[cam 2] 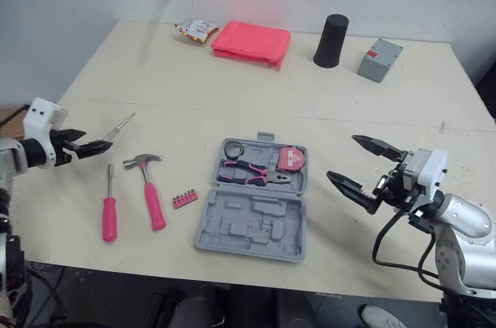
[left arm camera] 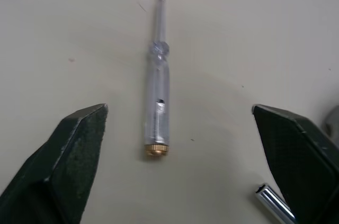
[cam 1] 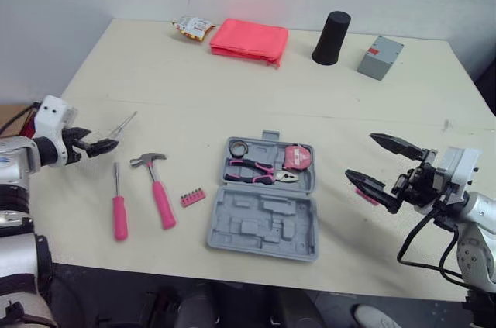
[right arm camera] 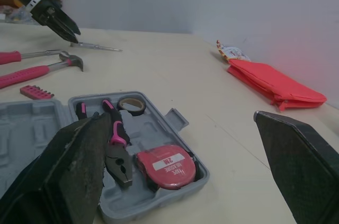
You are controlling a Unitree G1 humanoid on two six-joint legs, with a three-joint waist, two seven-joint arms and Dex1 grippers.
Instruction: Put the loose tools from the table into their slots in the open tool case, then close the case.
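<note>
Tool case (cam 1: 263,223) holds tape measure (right arm camera: 167,167) labelled, seemingly, "2M".

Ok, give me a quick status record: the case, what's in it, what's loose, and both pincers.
case: tool case open, lying flat
in case: pliers, tape measure, tape roll
loose, left of case: clear screwdriver, pink screwdriver, hammer, bit strip
left pincer: open, fingers either side of the clear screwdriver's brass end, not gripping
right pincer: open, empty, right of the case
task state: tools unslotted, case not closed
</note>
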